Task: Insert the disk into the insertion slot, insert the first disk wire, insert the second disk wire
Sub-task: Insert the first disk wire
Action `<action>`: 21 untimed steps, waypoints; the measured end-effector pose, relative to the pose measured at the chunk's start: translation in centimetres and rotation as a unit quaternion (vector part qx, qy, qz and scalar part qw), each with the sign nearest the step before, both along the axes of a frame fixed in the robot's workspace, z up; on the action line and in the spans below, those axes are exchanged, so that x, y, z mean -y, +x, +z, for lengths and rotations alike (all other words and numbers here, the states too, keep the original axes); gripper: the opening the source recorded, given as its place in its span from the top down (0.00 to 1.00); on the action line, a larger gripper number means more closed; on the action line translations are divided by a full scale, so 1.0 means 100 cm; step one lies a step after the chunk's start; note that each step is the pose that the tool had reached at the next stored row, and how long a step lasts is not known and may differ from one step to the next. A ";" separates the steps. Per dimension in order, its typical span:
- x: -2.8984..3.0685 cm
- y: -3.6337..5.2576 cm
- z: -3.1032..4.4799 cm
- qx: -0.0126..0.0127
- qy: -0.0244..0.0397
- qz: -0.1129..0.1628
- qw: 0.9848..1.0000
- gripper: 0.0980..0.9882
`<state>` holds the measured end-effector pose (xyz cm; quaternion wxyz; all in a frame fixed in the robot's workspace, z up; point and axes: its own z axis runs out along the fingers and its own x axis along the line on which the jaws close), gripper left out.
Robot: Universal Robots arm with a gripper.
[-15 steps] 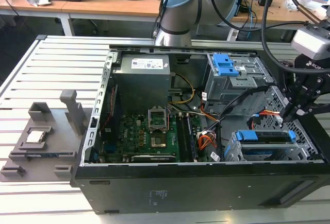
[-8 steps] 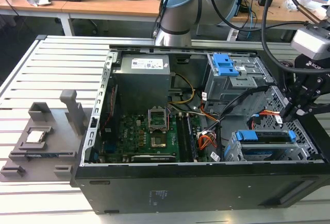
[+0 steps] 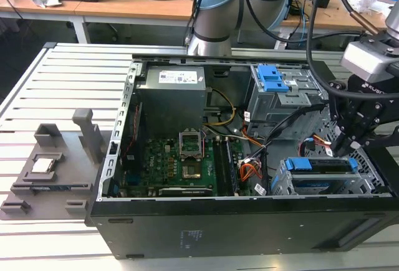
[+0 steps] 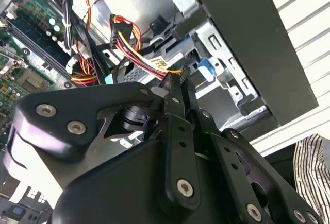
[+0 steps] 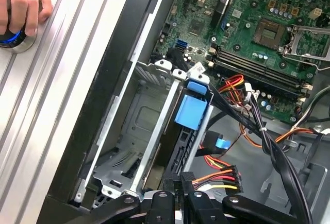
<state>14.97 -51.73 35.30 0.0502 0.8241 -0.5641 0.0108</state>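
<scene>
- Your gripper (image 3: 344, 145) hangs low inside the open computer case (image 3: 218, 224), on the exterior view's right, just above the disk (image 3: 318, 166).
- In both wrist views you see the pincer drawn narrow, with its fingers clamped on the black connector of a disk wire (image 5: 214, 175), a bundle of red, orange, yellow and black strands.
- The disk sits inside the insertion slot (image 3: 282, 184), the silver perforated bay in the case's near corner. Its bright blue bracket shows along the top.
- In the first wrist view the held connector is near the disk's end, well below the large blue piece of the bracket. You cannot tell from the pictures whether it touches the disk's socket.
- A taller grey cage (image 3: 283, 99) with a blue latch (image 3: 272, 78) stands behind the slot, apart from your gripper.
- The green motherboard (image 3: 181, 159) lies flat on the case floor, to the exterior view's left of the slot, with loose cables between them.
- In the first wrist view a person's hand (image 5: 20, 5) rests on a round button (image 5: 13, 41) on the slatted table (image 3: 37, 84) outside the case.
</scene>
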 end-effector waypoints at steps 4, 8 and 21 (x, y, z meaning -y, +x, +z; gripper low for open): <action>0.0014 -0.0040 -0.0013 0.000 0.000 0.000 1.000 0.93; 0.0014 -0.0041 -0.0014 0.000 0.000 -0.001 1.000 0.93; 0.0014 -0.0040 -0.0015 0.000 0.000 -0.090 0.996 0.93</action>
